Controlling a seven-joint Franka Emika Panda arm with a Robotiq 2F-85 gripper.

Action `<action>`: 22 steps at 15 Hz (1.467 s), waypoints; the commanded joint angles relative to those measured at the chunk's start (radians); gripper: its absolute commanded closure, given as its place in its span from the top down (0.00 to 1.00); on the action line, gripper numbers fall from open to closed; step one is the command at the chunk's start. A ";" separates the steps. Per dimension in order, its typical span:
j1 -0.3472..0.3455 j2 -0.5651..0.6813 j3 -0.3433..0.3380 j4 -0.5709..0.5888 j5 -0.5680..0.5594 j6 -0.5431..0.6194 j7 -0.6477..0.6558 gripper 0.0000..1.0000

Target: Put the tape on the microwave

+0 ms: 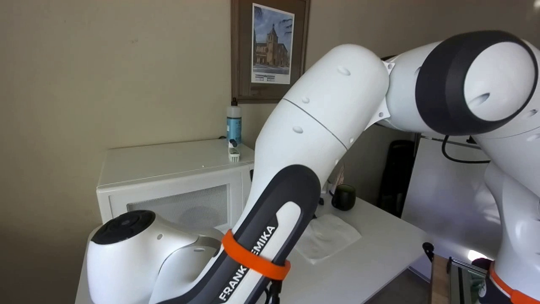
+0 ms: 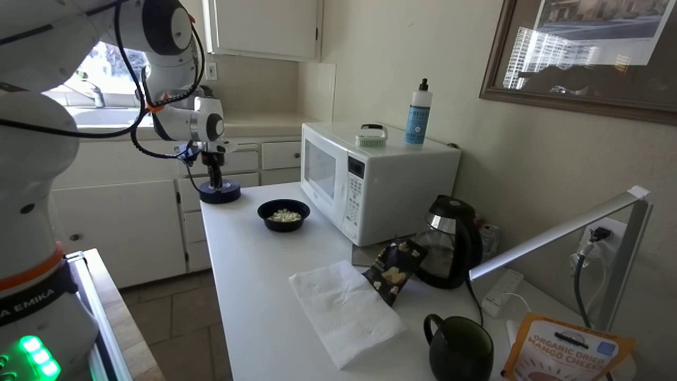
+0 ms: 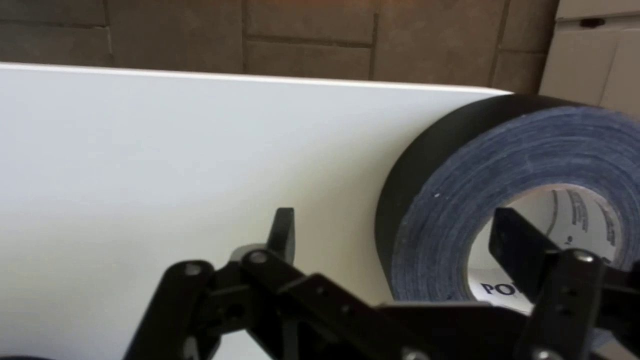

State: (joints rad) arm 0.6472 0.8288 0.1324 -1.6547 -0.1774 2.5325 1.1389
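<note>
I count one roll of tape [image 2: 221,197], lying flat at a corner of the table [image 2: 254,286], and one white microwave [image 2: 394,196], well apart from it. On top of the microwave: two items, one bottle [image 2: 417,119] with a blue label and one brush [image 2: 372,139], near each other, visible in both exterior views. On the table, items include, in an exterior view: one black bowl [image 2: 283,226] of popcorn [image 2: 284,215], located between the tape and the microwave; one glass jug [image 2: 447,248] with a black lid; one dark snack bag [image 2: 395,270], beside the jug; one sheet of paper towel [image 2: 349,312]; one mug [image 2: 459,349]; one orange pouch [image 2: 568,349]. On the wall [image 1: 126,76]: one framed picture [image 1: 272,46]. The arm [image 1: 295,139] carries one tool [image 3: 395,220], fitted with two fingers [image 3: 285,232]. The fingers are spread wide, with a broad gap between their tips. In the wrist view, part of the roll's wall shows across this gap: one finger overlaps the hollow core, the other stands outside the roll, above the table. The tool is not clamped on the tape. Whether either finger touches the tape, or whether the one enters the core, I cannot tell from where I stand.
</note>
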 commanded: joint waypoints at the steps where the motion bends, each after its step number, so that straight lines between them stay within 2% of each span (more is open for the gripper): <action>1: 0.045 0.085 -0.038 0.092 0.039 0.045 0.012 1.00; 4: 0.071 0.123 -0.069 0.134 0.052 0.047 0.024 1.00; 5: 0.082 0.134 -0.082 0.149 0.055 0.041 0.031 0.75; 6: 0.088 0.141 -0.089 0.160 0.059 0.036 0.033 0.73; 11: 0.104 0.127 -0.102 0.186 0.090 -0.026 0.052 0.33; 13: 0.104 0.107 -0.107 0.180 0.098 -0.050 0.069 0.22; 18: 0.089 0.007 -0.123 0.104 0.108 -0.005 0.127 0.20; 22: 0.068 -0.134 -0.134 0.058 0.104 -0.073 0.148 0.20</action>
State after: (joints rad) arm 0.7283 0.8444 -0.0029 -1.5121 -0.0888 2.5080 1.2699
